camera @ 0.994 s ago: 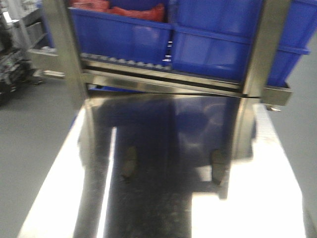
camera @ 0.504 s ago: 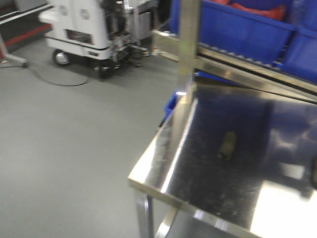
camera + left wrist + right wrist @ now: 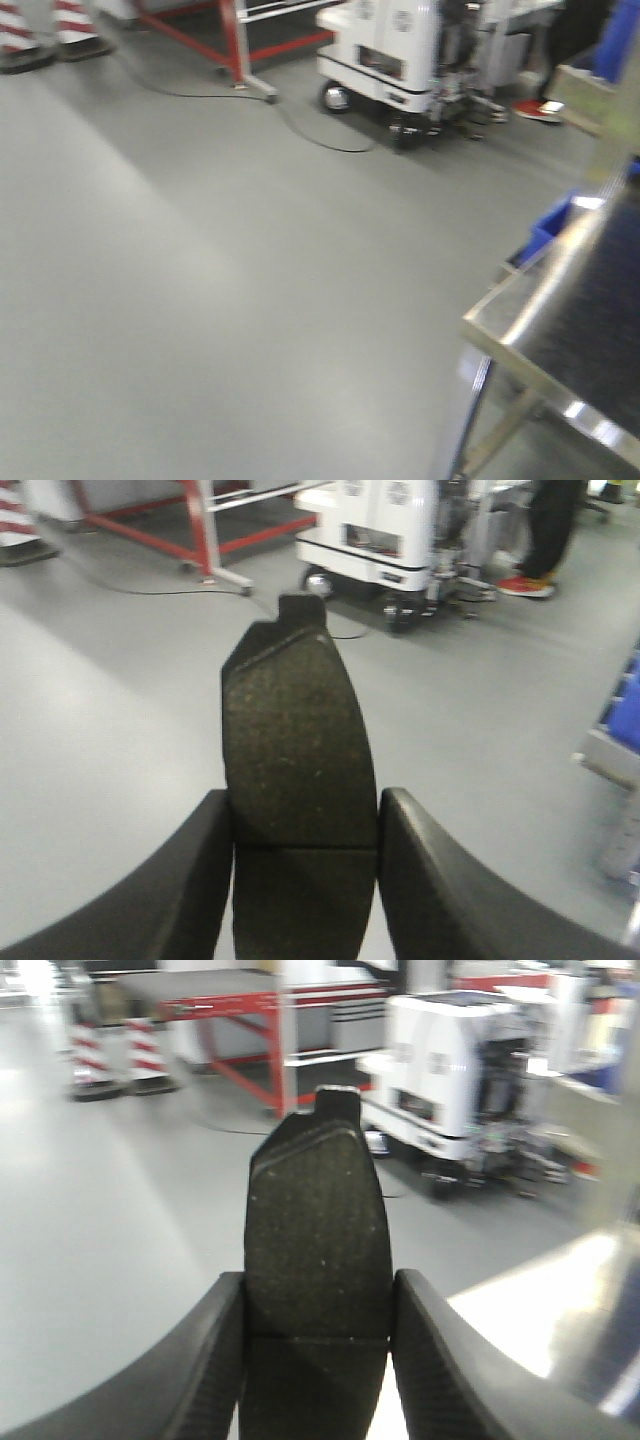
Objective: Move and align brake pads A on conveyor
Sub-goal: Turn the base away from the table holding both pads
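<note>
Each wrist view is filled by one dark grey brake pad held upright, with its groove level with the fingertips. My left gripper point(image 3: 305, 798) is shut on a brake pad point(image 3: 295, 710), its fingers pressing both long edges. My right gripper point(image 3: 318, 1278) is shut on another brake pad point(image 3: 318, 1210) in the same way. Far back stands a red-framed bench with a dark flat top point(image 3: 190, 985), likely the conveyor; its red legs point(image 3: 240, 45) also show in the front view. Neither gripper appears in the front view.
A white wheeled machine point(image 3: 395, 50) stands at the back with a cable point(image 3: 320, 135) trailing over the grey floor. The shiny steel table's corner point(image 3: 530, 335) juts in at the right, with a blue bin point(image 3: 550, 225) behind it. Red-white striped barriers point(image 3: 40, 25) stand far left. A person's legs point(image 3: 545, 530) stand behind the machine.
The front view has swung left, from the steel table and blue bins to open floor. The two pads on the table have left the view, and only the table's corner still shows.
</note>
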`<state>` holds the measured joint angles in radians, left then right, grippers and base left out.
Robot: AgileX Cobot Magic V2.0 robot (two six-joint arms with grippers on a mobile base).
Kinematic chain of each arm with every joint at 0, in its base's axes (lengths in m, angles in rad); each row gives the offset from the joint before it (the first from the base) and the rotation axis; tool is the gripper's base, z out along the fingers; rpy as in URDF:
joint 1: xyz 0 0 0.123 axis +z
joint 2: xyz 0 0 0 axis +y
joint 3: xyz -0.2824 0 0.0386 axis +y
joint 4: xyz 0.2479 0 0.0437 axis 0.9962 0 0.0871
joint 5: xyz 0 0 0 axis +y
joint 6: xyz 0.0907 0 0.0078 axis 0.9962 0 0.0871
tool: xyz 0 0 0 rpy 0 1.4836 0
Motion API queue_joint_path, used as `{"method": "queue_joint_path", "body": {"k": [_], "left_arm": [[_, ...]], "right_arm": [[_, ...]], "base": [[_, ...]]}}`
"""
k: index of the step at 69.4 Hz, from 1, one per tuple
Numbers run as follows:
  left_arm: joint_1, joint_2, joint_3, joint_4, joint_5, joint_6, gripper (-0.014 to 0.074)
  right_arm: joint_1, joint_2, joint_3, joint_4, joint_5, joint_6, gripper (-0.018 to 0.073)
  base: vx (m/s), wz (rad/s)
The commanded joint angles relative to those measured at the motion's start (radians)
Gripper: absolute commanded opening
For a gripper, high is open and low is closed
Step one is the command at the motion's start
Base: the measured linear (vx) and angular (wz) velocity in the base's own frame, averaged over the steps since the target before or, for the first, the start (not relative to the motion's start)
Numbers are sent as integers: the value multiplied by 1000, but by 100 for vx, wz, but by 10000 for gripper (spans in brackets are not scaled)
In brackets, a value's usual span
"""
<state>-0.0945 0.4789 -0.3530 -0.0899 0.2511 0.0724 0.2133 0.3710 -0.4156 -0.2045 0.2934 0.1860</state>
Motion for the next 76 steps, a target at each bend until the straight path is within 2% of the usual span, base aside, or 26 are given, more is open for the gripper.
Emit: {"method": "queue_joint_path", "body": {"k": [1, 29, 76], "left_arm": [[-5, 2, -29, -10, -98, -4, -6], [-5, 2, -29, -10, -98, -4, -6], [-5, 2, -29, -10, -98, -4, -6]], "right_arm": [[-4, 5, -32, -11, -100, -5, -4], [-4, 5, -32, -11, -100, -5, -4], [-4, 5, -32, -11, -100, -5, -4]], "base": [[-18, 87], [-17, 79], [0, 50]]}}
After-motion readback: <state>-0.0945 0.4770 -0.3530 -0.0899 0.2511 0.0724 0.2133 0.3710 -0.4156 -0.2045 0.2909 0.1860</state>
